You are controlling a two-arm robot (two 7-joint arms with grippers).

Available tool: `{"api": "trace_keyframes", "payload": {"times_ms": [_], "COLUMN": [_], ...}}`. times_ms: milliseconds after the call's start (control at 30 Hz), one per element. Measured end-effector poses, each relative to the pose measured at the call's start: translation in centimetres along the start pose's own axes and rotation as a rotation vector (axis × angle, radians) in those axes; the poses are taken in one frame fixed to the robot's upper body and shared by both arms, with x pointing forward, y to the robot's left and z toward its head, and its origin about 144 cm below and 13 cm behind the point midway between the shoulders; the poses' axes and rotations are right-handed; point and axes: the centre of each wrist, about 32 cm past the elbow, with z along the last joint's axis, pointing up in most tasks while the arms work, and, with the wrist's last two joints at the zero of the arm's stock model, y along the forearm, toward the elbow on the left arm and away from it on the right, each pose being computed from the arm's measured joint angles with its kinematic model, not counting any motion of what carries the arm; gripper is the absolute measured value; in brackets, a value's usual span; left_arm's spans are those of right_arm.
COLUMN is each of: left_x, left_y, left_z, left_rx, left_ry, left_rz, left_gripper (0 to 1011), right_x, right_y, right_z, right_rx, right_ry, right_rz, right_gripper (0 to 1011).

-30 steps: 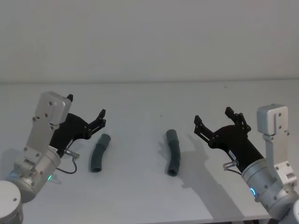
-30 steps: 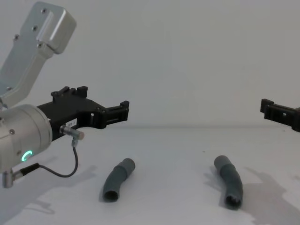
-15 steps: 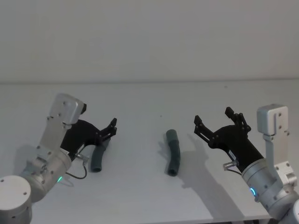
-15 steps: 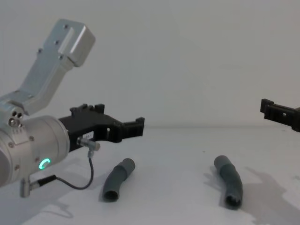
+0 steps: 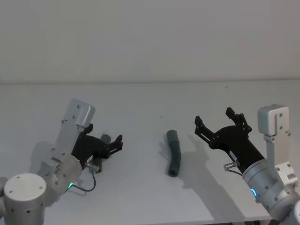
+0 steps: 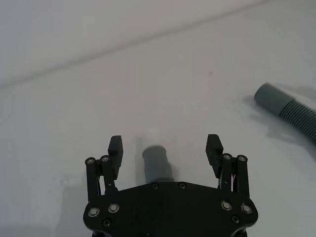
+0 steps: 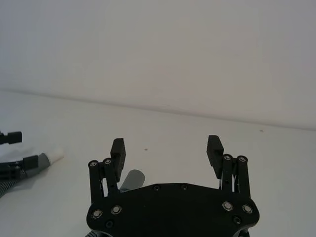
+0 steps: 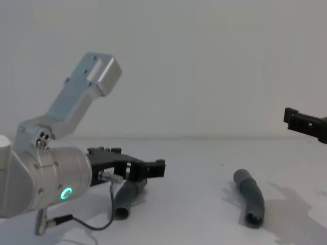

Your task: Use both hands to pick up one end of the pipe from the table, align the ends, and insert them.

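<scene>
In the head view, my left gripper [image 5: 114, 146] is at the lower left of the frame, low over the table [image 5: 150, 101]. Its jaws are wide apart above the white-tipped piece [image 5: 96, 164]. The cuffed piece [image 5: 174, 153] lies near the centre. My right gripper [image 5: 213, 117] hovers right of it, fully open and empty.

In the left wrist view, the fingers [image 6: 116, 147] stand on either side of the piece without touching it, and the white tip [image 6: 152, 134] points out beyond them.

In the right wrist view, the jaws are spread with nothing between them, and the cuffed piece [image 7: 132, 178] lies beneath.

In the chest view, the left gripper [image 8: 151, 171] is at the lower left, just over its piece. The right gripper [image 8: 301, 123] is at the right edge, well above the table.

I judge that both hoses are light and bendy, and the ribs should give good grip. I would take each on the ribbed body just behind its smooth end, so that the end stays steady for aligning and is not covered.
</scene>
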Motion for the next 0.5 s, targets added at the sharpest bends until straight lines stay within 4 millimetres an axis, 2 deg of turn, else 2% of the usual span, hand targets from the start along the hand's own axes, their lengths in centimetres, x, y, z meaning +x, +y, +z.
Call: {"api": "trace_keyframes", "payload": {"times_ms": [233,500], "left_x": [-0.9,-1.7], "left_y": [0.0,0.4], "left_z": [1.0,3.7], "left_rx": [0.097,0.161], "left_ry": [0.015,0.003], "left_rz": [0.031,0.062], "left_gripper": [1001,1001], "right_x": [0.0,0.0], "right_y": [0.0,0.0], "right_z": [0.0,0.0], "right_rx": [0.0,0.0], "right_ry": [0.0,0.0], "right_rz": [0.0,0.0], "right_gripper": [1004,1004]}}
